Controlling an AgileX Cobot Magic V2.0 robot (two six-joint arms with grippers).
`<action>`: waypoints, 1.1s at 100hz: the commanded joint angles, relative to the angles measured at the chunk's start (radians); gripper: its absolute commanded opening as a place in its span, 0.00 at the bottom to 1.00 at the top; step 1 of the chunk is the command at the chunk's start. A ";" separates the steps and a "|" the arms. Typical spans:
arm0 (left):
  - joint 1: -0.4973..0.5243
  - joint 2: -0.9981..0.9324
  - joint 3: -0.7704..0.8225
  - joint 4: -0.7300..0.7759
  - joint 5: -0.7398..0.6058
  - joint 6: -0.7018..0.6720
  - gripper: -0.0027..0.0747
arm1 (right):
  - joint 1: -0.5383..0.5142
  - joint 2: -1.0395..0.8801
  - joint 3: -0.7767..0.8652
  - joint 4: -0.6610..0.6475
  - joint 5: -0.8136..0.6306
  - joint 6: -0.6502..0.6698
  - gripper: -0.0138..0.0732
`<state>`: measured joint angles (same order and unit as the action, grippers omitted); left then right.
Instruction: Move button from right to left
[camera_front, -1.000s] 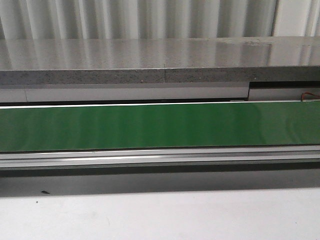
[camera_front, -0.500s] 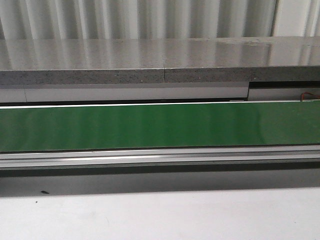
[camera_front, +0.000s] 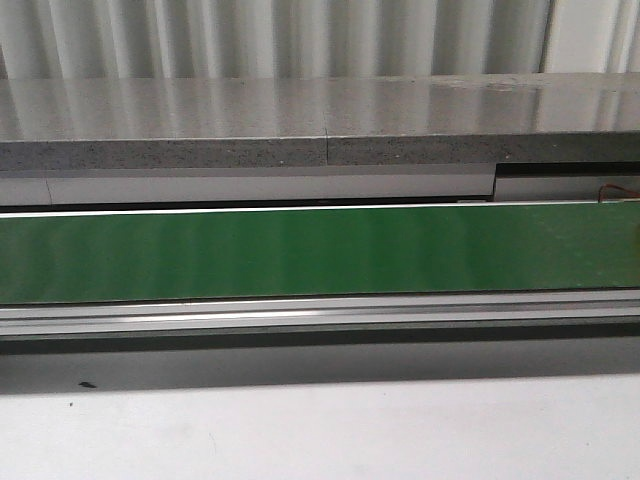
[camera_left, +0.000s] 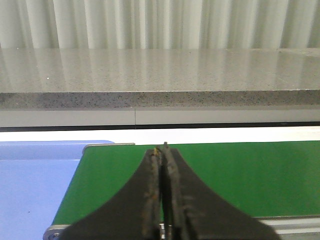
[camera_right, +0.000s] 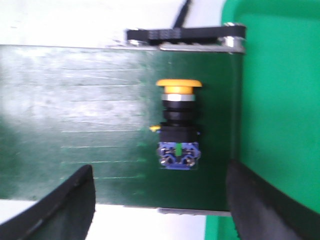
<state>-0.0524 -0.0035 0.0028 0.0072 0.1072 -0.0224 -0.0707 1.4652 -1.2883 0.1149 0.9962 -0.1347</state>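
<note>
The button (camera_right: 178, 125) lies on its side on the green conveyor belt (camera_right: 75, 125) in the right wrist view, yellow cap away from the fingers, blue block with a green mark toward them. My right gripper (camera_right: 160, 200) is open above the belt, its fingers (camera_right: 65, 210) wide apart, the button a little beyond them. My left gripper (camera_left: 163, 150) is shut and empty over the belt (camera_left: 240, 175) near its end. Neither gripper nor the button shows in the front view, which shows only the belt (camera_front: 320, 250).
A bright green bin (camera_right: 280, 100) sits at the belt's end beside the button. A light blue tray (camera_left: 35, 185) lies past the belt's other end. A grey stone ledge (camera_front: 320, 130) runs behind the belt, and a white tabletop (camera_front: 320, 430) lies in front of it.
</note>
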 joint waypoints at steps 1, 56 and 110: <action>0.000 -0.032 0.039 -0.007 -0.072 -0.007 0.01 | 0.031 -0.093 0.021 0.007 -0.056 -0.008 0.72; 0.000 -0.032 0.039 -0.007 -0.072 -0.007 0.01 | 0.080 -0.476 0.395 -0.009 -0.245 -0.008 0.10; 0.000 -0.032 0.039 -0.007 -0.072 -0.007 0.01 | 0.080 -0.971 0.746 -0.009 -0.465 -0.008 0.10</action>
<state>-0.0524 -0.0035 0.0028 0.0072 0.1072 -0.0224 0.0092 0.5591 -0.5597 0.1134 0.6340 -0.1347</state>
